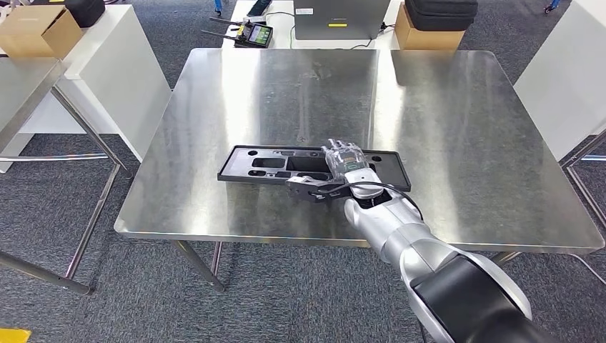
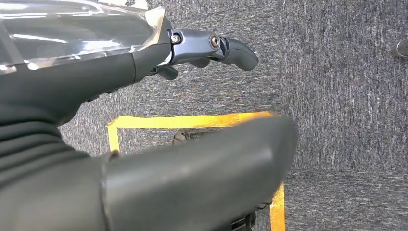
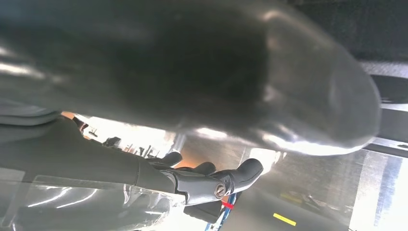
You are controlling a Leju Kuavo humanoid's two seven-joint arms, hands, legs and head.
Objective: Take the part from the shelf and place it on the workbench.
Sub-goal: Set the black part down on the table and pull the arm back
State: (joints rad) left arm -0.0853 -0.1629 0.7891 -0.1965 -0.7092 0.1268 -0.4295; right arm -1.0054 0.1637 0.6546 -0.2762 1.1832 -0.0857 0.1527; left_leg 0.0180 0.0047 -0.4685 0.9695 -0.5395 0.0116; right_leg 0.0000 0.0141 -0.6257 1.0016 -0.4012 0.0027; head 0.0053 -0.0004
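fingers (image 1: 341,151) of our right hand (image 1: 346,163) lie over the black part (image 1: 271,163); they do not grip it. part lies flat on the steel surface (image 1: 443,128). mostly done; moving the hand away is left. left hand (image 2: 144,57) holds nothing.

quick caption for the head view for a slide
Right hand moving over a flat black part lying on the steel workbench.
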